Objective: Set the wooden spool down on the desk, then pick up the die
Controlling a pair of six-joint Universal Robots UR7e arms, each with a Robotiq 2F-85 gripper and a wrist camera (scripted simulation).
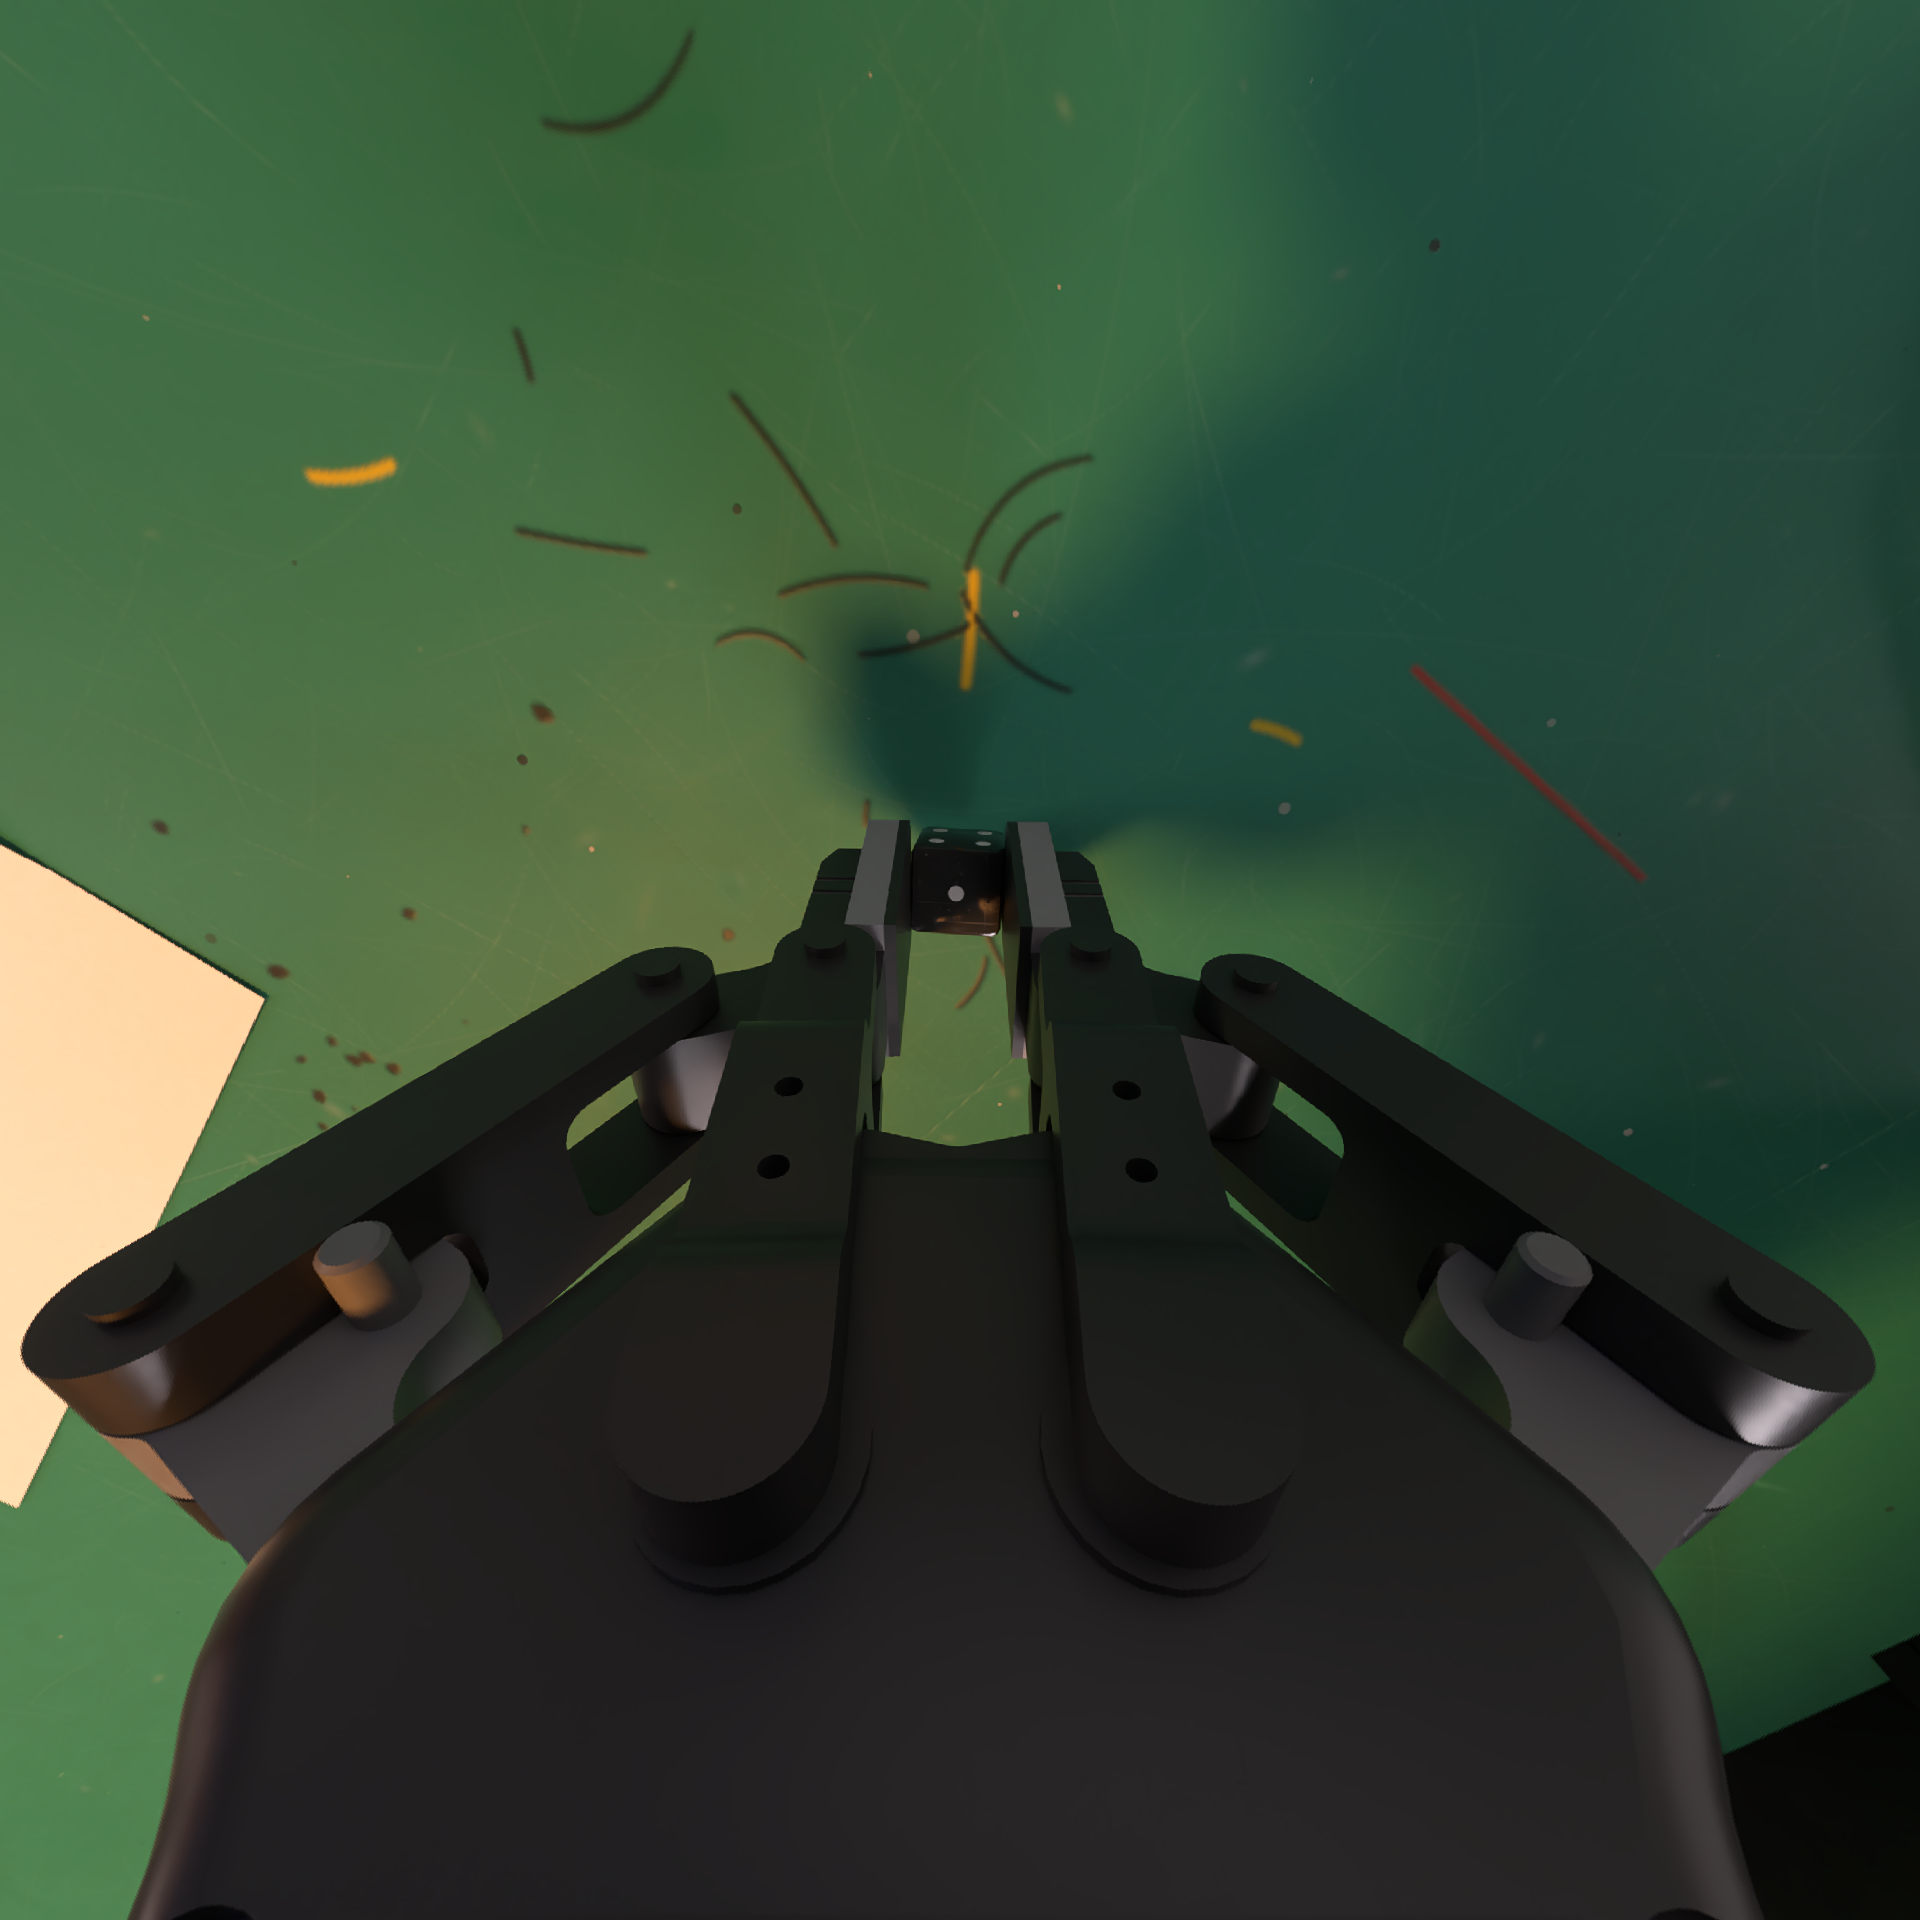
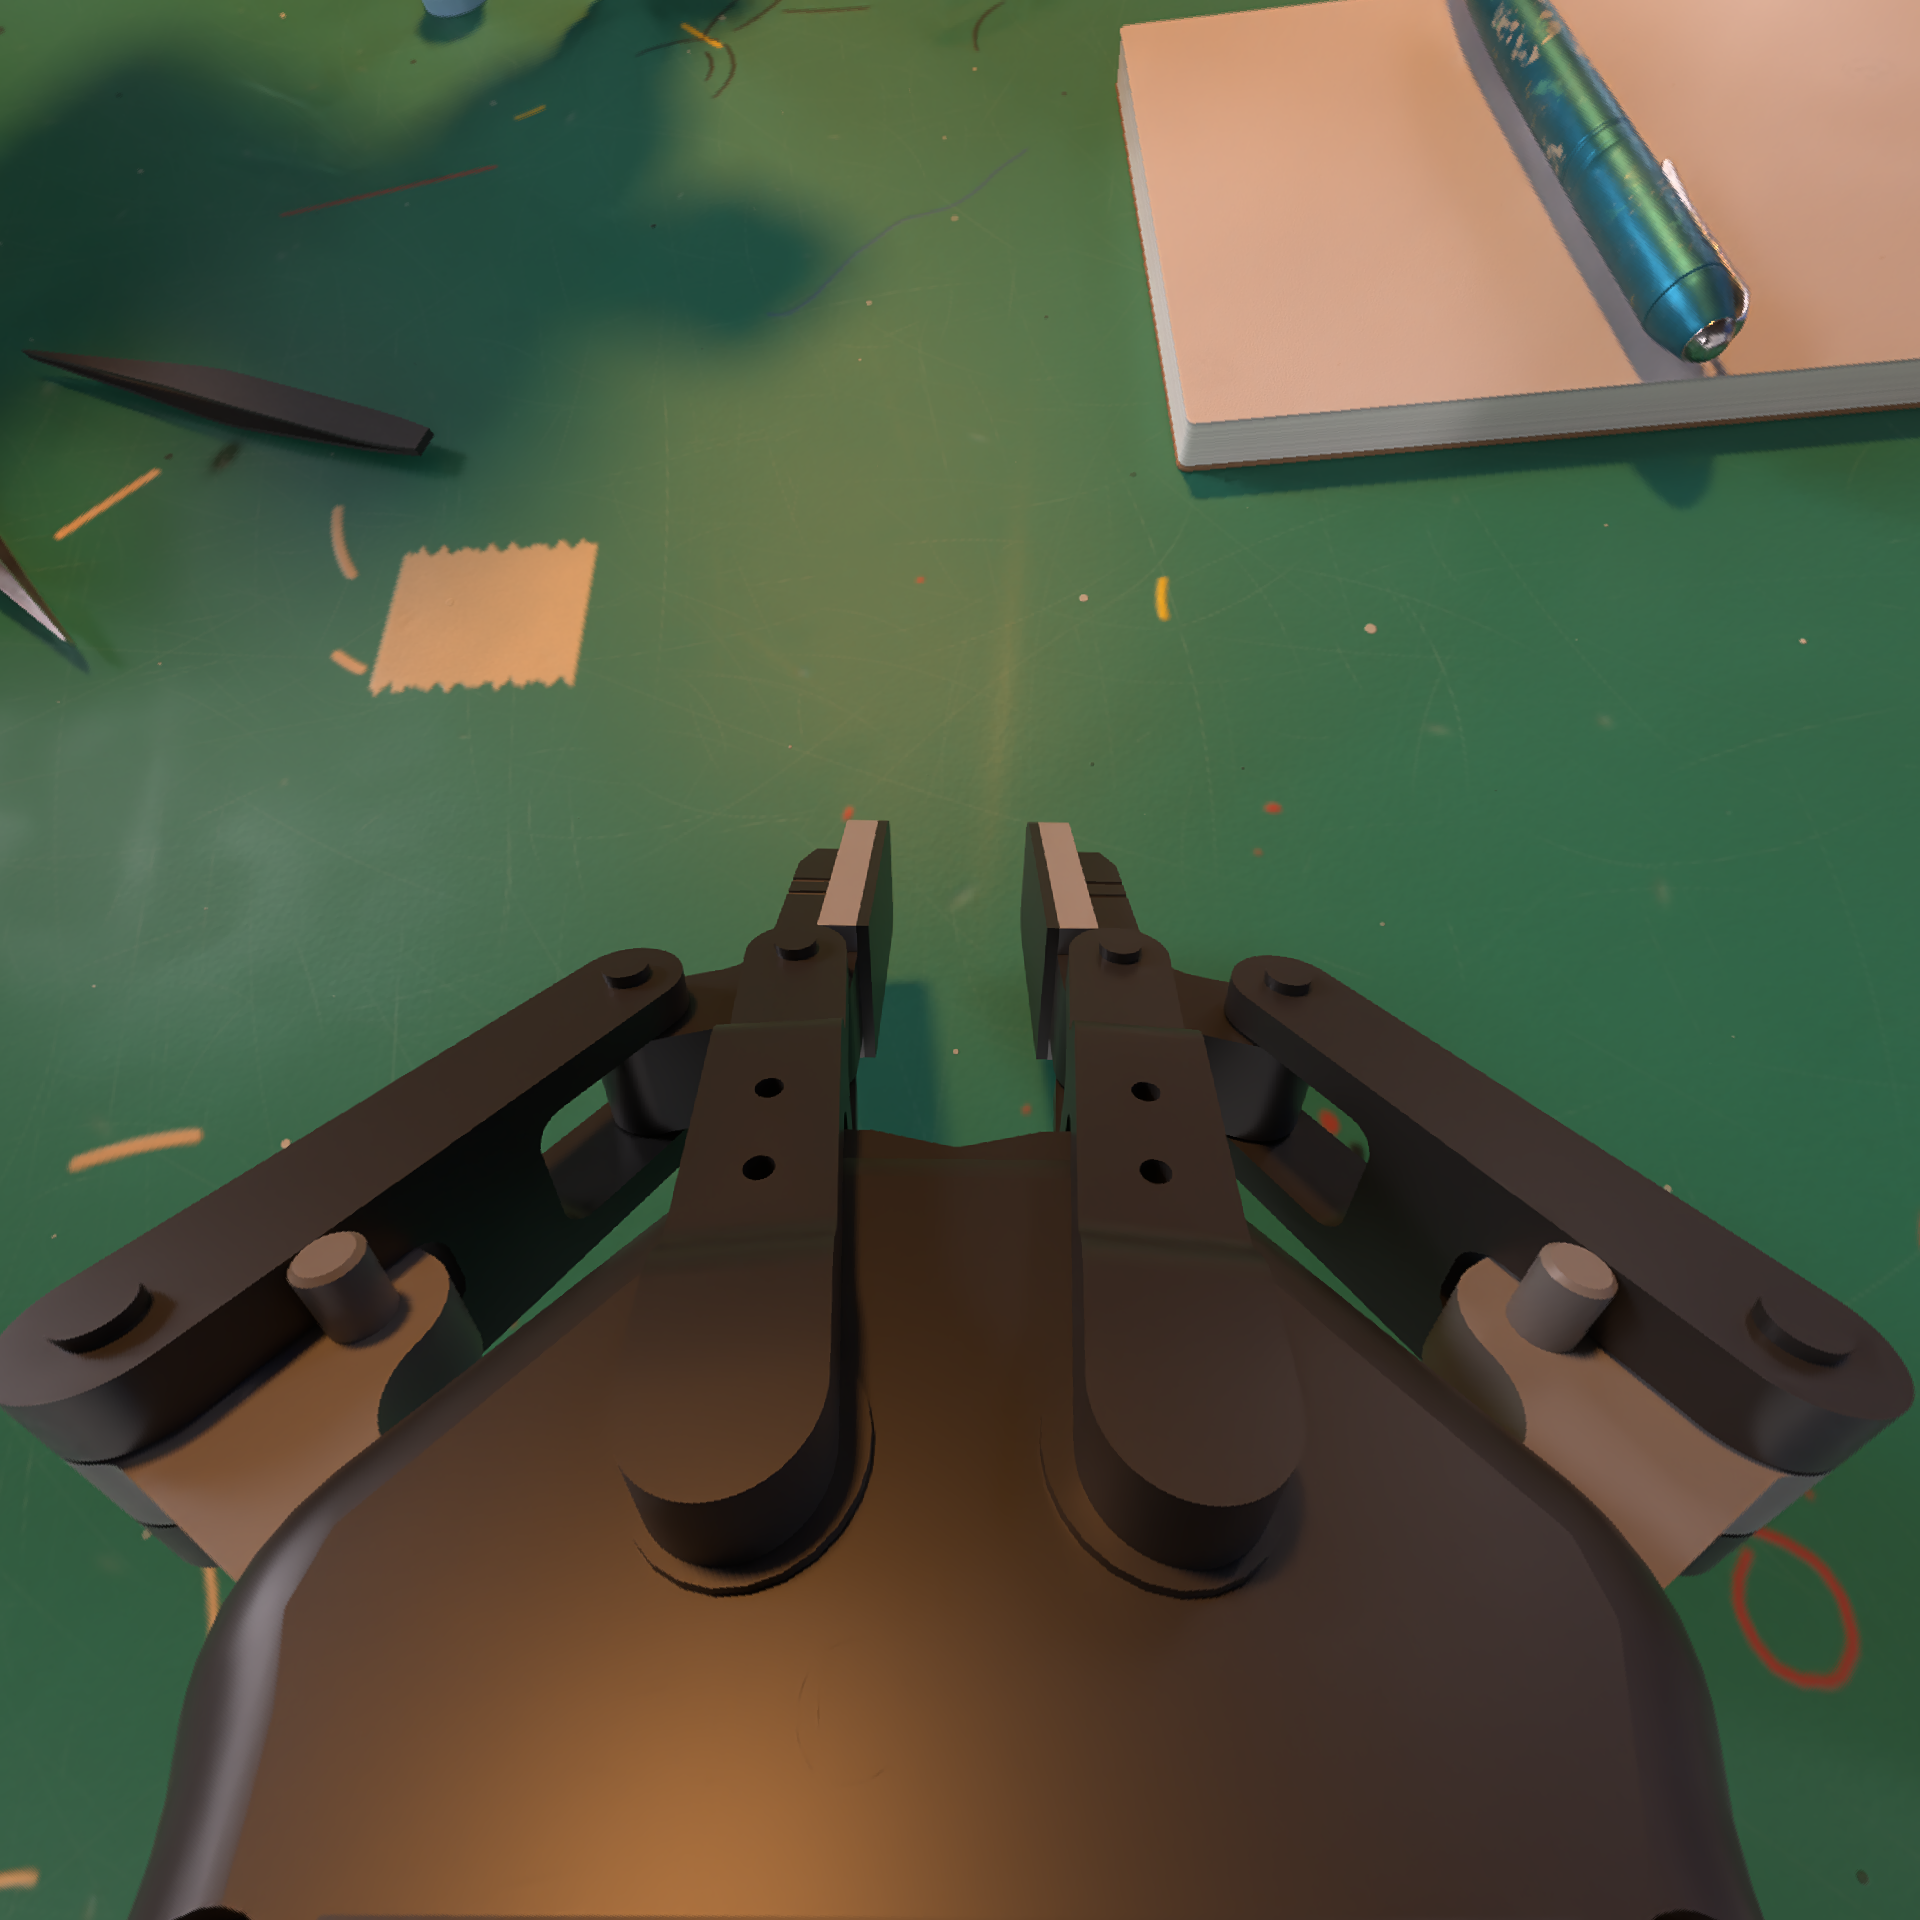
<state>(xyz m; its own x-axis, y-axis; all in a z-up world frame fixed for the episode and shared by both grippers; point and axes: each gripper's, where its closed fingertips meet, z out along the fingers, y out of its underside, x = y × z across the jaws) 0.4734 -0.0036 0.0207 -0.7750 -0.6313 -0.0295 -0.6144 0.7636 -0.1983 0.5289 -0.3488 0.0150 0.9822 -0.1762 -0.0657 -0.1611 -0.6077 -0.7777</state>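
Note:
In the left wrist view, my left gripper [image 1: 957, 868] is shut on a small black die [image 1: 957, 883] with white pips, pinched between the two fingertip pads. The die hangs above the green desk mat [image 1: 416, 260], and the gripper's shadow falls on the mat beyond it. In the right wrist view, my right gripper [image 2: 957, 878] is open and empty, with bare green mat [image 2: 956, 675] showing between its fingers. No wooden spool shows in either view.
A tan notepad [image 2: 1403, 260] with a blue-green pen [image 2: 1600, 177] on it lies at the far right. A black tapered tool [image 2: 239, 400], a tan tape piece [image 2: 483, 618] and a red rubber band [image 2: 1792, 1610] lie on the mat. A pale sheet [image 1: 94, 1091] lies left of my left gripper.

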